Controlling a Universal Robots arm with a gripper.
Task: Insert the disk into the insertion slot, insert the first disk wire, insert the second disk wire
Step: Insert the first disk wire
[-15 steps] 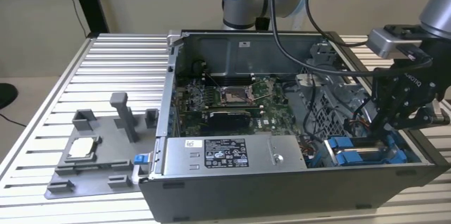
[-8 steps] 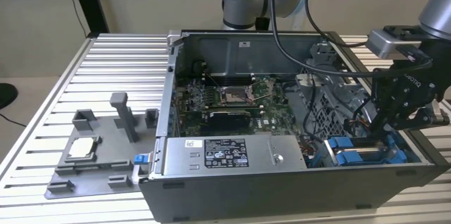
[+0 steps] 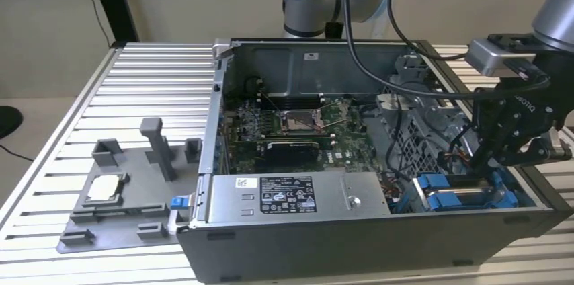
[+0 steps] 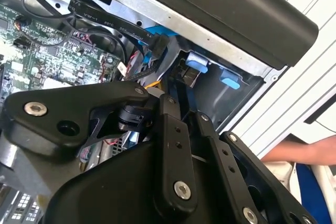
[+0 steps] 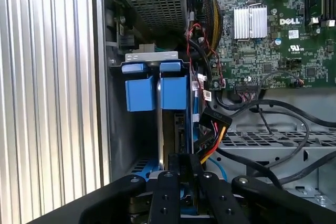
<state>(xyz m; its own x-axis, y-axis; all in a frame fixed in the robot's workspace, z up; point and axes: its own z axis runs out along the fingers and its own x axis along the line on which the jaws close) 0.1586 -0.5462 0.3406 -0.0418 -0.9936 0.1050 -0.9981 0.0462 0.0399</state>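
The disk (image 5: 159, 114) stands on edge in the insertion slot (image 5: 116, 129), a thin silver strip between the bright blue pieces of its frame (image 5: 173, 92). My gripper (image 5: 182, 163) reaches down into that bay at the disk's near end with its fingers close together; whether they pinch anything is hidden. In the exterior view the gripper (image 3: 484, 169) hangs just over the blue frame (image 3: 447, 196) at the case's front right corner. A black plug on coloured wires (image 5: 211, 123) lies loose beside the bay. A flat black cable with a black plug (image 4: 157, 38) hangs above the fingertips (image 4: 173, 103).
The grey power supply box (image 3: 296, 194) sits beside the bay, with the motherboard (image 3: 296, 124) behind it. Loose black cables (image 5: 273, 114) cross the metal cage. A grey fixture (image 3: 117, 197) lies on the table at the exterior view's left. A person's hand (image 4: 304, 150) shows outside the case.
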